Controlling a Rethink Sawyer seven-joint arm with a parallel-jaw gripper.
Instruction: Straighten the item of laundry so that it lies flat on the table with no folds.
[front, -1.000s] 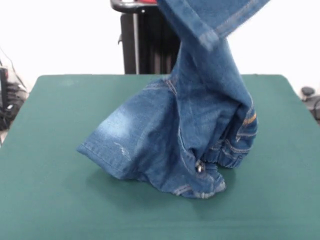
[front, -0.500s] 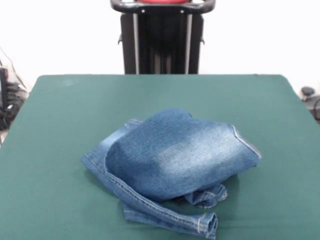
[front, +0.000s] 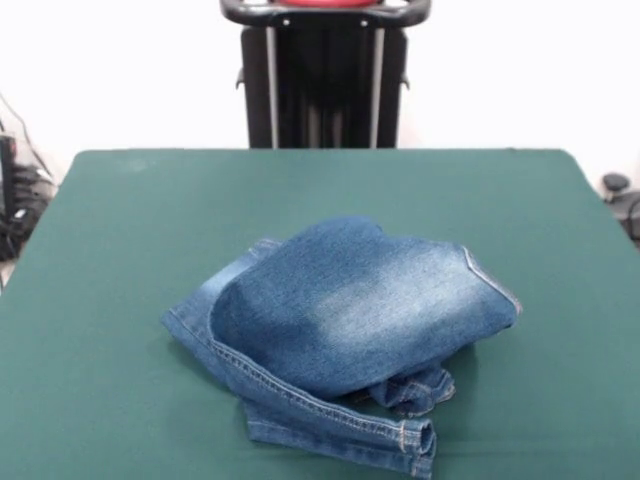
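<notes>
The blue denim jeans lie in a rumpled, folded heap on the middle of the dark green table, nearer the front edge. A broad faded panel is folded over the top. A hemmed leg sticks out underneath at the front, and a bunched hem shows at the front right. No gripper or arm shows in the front view.
The robot's black pedestal stands behind the table's far edge. Cables and dark gear lie off the table at the left, and a small dark object at the right.
Earlier the jeans hung lifted from above the frame. They have since dropped into a folded heap and settled slightly.
</notes>
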